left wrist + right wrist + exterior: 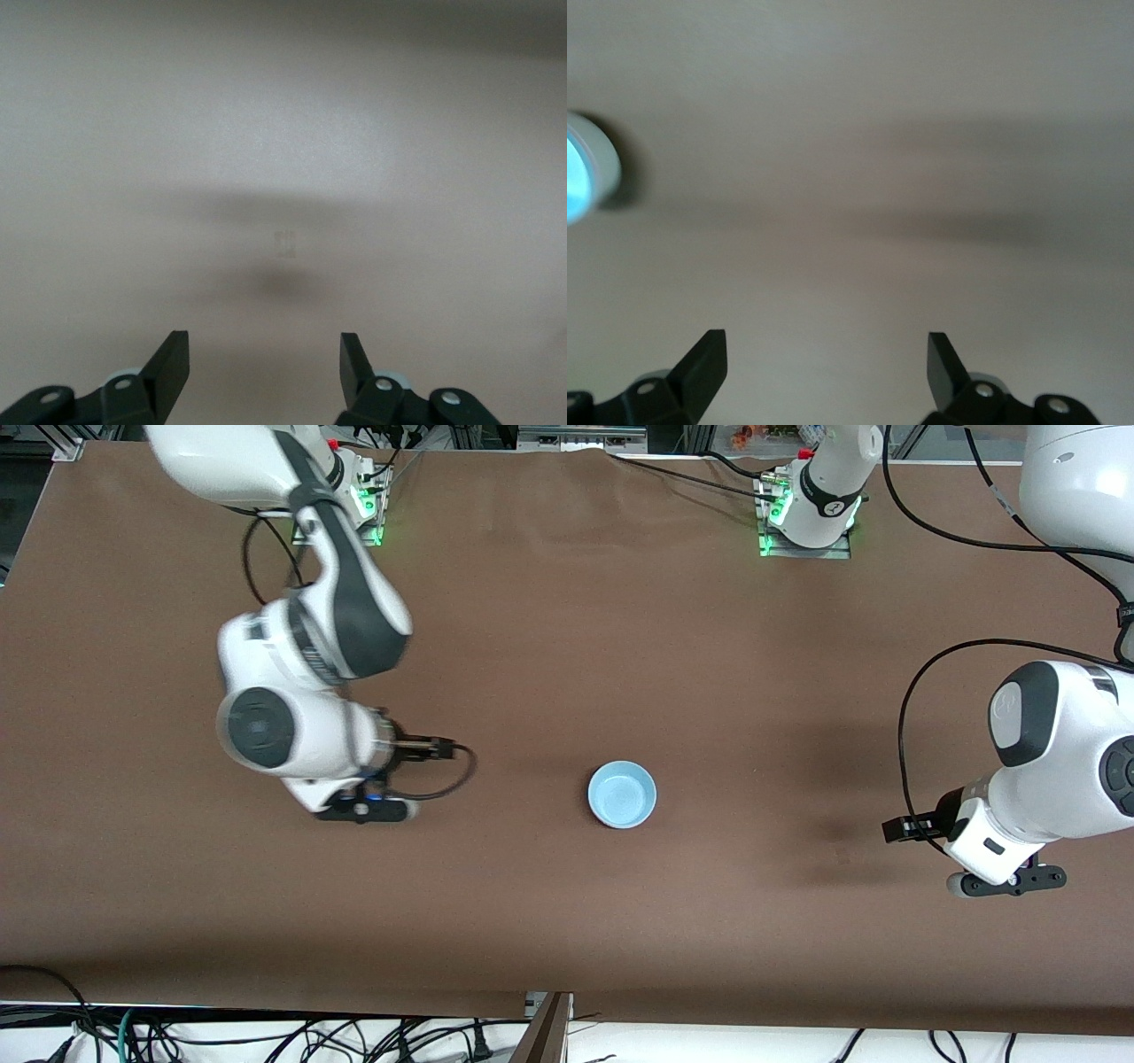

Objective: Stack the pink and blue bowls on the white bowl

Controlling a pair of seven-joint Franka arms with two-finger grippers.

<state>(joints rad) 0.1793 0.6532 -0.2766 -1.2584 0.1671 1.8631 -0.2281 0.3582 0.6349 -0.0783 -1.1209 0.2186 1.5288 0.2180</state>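
While only one bowl showed on the brown tabletop (549, 646), the blue bowl (622, 794) sat upright near the middle of it, with its pale rim facing up. Whether the pink and white bowls lay nested beneath it could not be told; only the blue one showed from above. The right claw (365, 808) hung over bare tabletop, well apart from the blue bowl, toward the right arm's end. Its fingers (706, 365) stood apart with nothing between them, and the right wrist view caught only an edge of the blue bowl (583, 168) at the side of the picture. The left claw (1005, 882) hung over bare tabletop too, well apart from the blue bowl, toward the left arm's end. Its fingers (168, 365) were likewise spread and held nothing, with plain tabletop (283, 159) and a soft shadow beneath them. Neither claw touched the blue bowl, which stood roughly between the two.
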